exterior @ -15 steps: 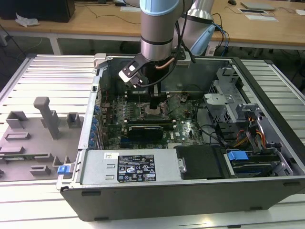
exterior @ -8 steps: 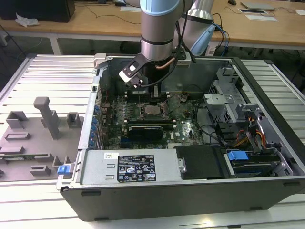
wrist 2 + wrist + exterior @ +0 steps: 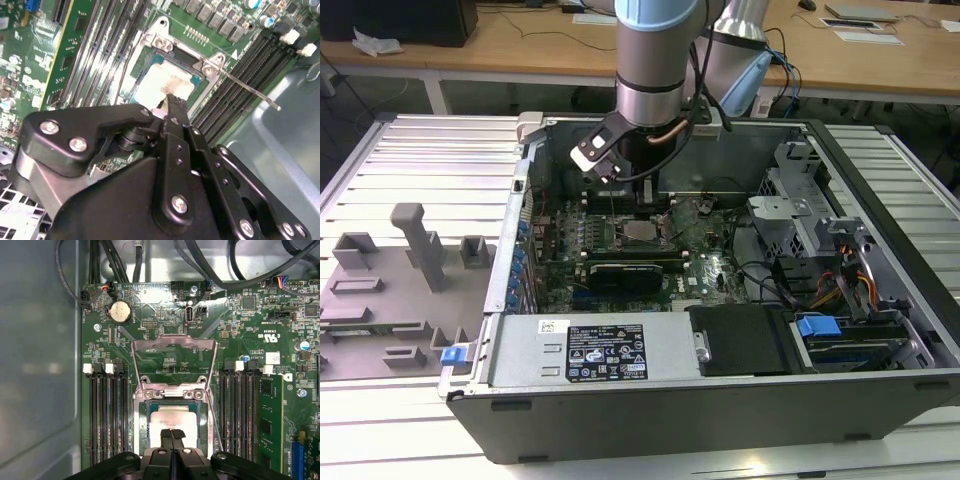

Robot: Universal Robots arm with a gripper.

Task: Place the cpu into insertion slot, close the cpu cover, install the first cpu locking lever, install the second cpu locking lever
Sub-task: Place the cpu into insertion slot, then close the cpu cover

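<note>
From my station I read this as the end of the first step: the cpu [image 3: 169, 419] lies flat in the insertion slot [image 3: 142, 412], silver top up, its edges square with the socket frame as far as I can judge. My gripper [image 3: 171, 436] hangs right over the chip's near half with both fingers pressed together and nothing between them. In the second wrist view that closed tip [image 3: 172, 102] points down at the bright top of the cpu [image 3: 160, 82], but I cannot tell whether it touches the metal or sits just above it. The cpu cover [image 3: 175, 341] is swung back on its hinge, lying open on the green motherboard [image 3: 240, 330] beyond the socket, so the closing step is not yet done. One thin locking lever [image 3: 216, 425] stands free along the side of the socket, between it and the memory slots [image 3: 235, 415], and it juts out as a bare rod [image 3: 250, 90] in the second wrist view. In the exterior view the arm [image 3: 655, 60] reaches down into the open computer case [image 3: 720, 420]. In my judgement, closing the cover calls for getting the closed tip behind the far bar of that frame and tipping it toward the chip, without nudging the seated cpu or catching the loose lever.
</note>
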